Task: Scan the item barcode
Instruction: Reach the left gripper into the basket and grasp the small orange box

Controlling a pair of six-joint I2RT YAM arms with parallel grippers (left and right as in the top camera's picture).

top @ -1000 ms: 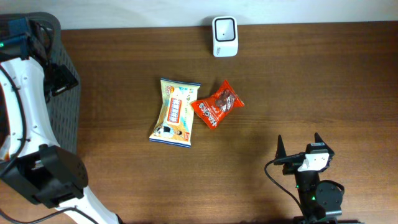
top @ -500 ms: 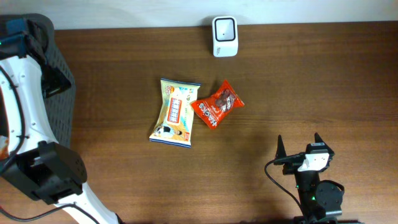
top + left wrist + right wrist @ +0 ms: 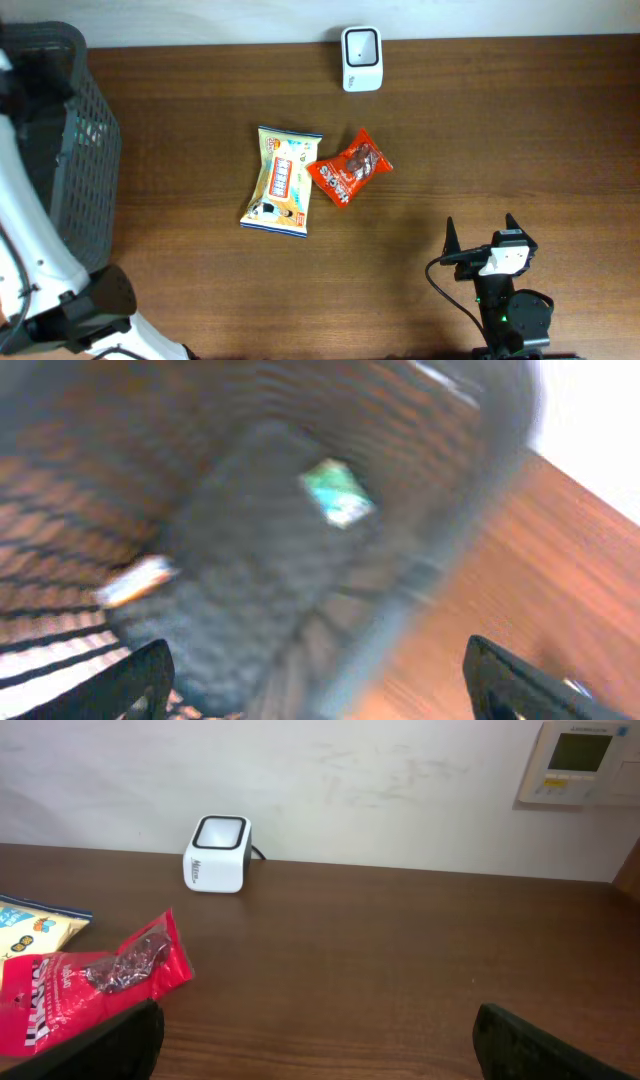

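Brown wooden table (image 3: 500,150), white wall (image 3: 400,780)

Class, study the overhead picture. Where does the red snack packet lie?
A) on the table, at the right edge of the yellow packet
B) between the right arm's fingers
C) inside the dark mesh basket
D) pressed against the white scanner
A: the red packet lies on the bare wood with its left corner meeting the yellow packet, well apart from the scanner and the basket.

Nothing reads clearly (print on red packet (image 3: 349,168) too blurred).
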